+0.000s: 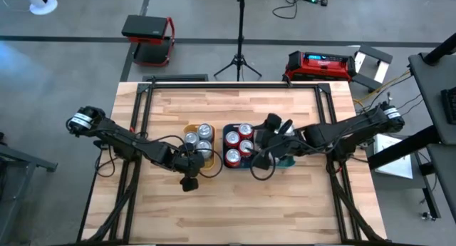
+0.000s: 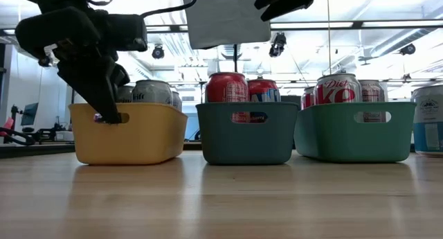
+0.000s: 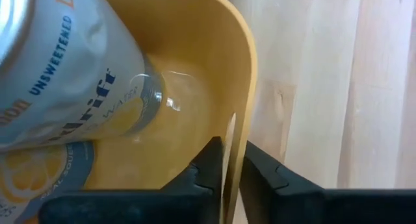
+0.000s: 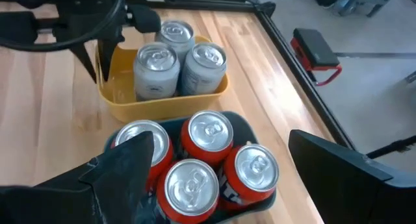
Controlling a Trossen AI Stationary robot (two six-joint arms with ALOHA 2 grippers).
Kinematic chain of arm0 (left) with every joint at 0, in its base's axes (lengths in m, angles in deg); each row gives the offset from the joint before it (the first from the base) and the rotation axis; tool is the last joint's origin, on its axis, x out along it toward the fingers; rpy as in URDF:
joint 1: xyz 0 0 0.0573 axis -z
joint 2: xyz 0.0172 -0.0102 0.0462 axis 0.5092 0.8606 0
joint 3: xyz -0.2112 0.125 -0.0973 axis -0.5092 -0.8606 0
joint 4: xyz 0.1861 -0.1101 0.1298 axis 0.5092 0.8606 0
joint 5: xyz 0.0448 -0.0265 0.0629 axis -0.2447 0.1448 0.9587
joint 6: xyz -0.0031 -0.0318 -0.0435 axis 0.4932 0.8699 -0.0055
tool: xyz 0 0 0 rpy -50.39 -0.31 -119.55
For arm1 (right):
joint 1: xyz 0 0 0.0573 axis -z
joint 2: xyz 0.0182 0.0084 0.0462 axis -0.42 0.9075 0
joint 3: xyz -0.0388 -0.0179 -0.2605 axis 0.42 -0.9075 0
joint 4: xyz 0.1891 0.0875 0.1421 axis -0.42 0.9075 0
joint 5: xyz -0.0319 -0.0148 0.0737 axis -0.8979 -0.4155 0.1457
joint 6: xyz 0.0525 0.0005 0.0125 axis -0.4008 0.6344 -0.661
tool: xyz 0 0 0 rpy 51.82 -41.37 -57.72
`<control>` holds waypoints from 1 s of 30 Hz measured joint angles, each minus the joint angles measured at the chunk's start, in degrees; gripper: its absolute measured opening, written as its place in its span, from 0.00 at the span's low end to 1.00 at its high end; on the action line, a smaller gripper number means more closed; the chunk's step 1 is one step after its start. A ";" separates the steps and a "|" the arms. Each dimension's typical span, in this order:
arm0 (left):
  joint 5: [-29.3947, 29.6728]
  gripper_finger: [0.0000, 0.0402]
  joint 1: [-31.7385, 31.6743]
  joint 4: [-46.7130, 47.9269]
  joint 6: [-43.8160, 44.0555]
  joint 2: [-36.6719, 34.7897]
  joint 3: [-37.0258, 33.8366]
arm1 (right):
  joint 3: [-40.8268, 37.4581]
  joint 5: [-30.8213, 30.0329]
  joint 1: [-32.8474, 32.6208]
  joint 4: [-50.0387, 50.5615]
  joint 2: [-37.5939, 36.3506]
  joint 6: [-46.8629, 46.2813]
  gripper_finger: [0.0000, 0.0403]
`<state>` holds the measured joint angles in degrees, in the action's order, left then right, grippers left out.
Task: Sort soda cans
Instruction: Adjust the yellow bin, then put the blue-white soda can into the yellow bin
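Your left claw (image 3: 229, 175) is clamped on the wall of the yellow tray (image 3: 244, 87), one finger inside and one outside the rim, at the tray's near edge as the high view shows it. The step in hand looks like shifting or steadying that tray, so keep the pinch firm and drag low and level along the table (image 1: 235, 210); lifting would likely tip the three silver cans (image 4: 179, 65) standing inside, one of which is right beside your inner finger. Move slowly, and keep the tray's right side off the dark teal tray (image 4: 250, 123) just beside it, where four red cans (image 4: 205, 162) stand upright. Your right claw (image 4: 221, 178) hangs over that teal tray with its fingers spread apart, holding nothing. A green tray (image 2: 356, 131) with more cans sits beyond.
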<state>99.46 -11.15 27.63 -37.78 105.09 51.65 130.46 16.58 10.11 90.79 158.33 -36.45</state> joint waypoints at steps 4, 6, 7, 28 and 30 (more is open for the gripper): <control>0.46 0.22 0.00 0.76 0.04 -0.03 1.13 | 1.94 -0.01 -0.02 2.45 -0.73 0.05 0.88; 0.51 0.28 0.00 0.98 0.15 -0.03 2.90 | 3.09 -0.01 -0.02 5.25 -1.15 -0.16 0.88; 0.53 0.31 0.00 1.06 0.08 -0.03 4.21 | 3.82 -0.01 -0.02 7.26 -1.44 -0.41 0.88; 11.91 0.70 -1.46 -36.30 -27.38 -8.70 4.18 | 10.36 16.49 11.94 60.27 -6.36 -20.24 0.88; 11.77 0.72 -2.59 -47.20 -30.74 -8.80 -0.39 | 9.01 17.83 14.16 60.23 -6.32 -17.09 0.88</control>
<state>111.22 -13.74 -19.57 -68.53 96.29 51.26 139.47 34.41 24.27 151.02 152.02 -53.54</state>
